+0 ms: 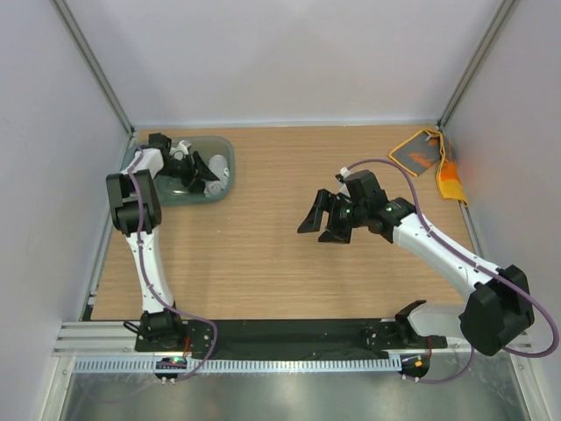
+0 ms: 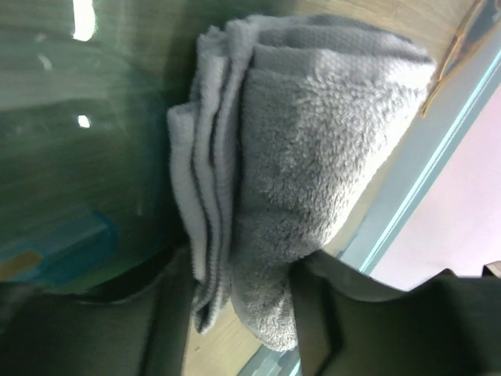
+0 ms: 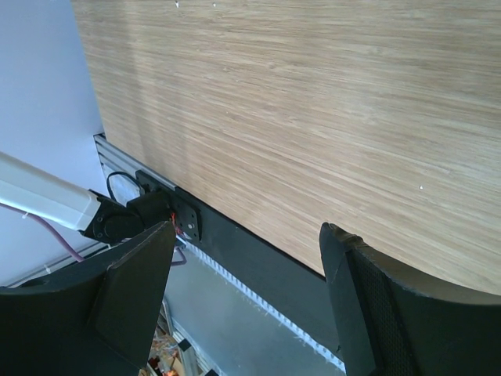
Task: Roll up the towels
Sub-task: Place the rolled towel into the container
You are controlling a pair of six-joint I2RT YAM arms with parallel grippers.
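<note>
- Presently the left claw (image 2: 239, 313) is half open around the near end of the grey towel (image 2: 313, 157), a bunched roll lying inside the teal tub (image 1: 223, 151).
- That tub sits at the counter's (image 1: 263, 254) far left corner, close to the side frame.
- Over mid-counter, the right claw (image 1: 323, 221) hangs released, jaws spread wide, well apart from both towels.
- Crumpled, the orange towel (image 1: 429, 158) lies in the far right corner, its edge against the frame, with bare wood between it and the right claw.
</note>
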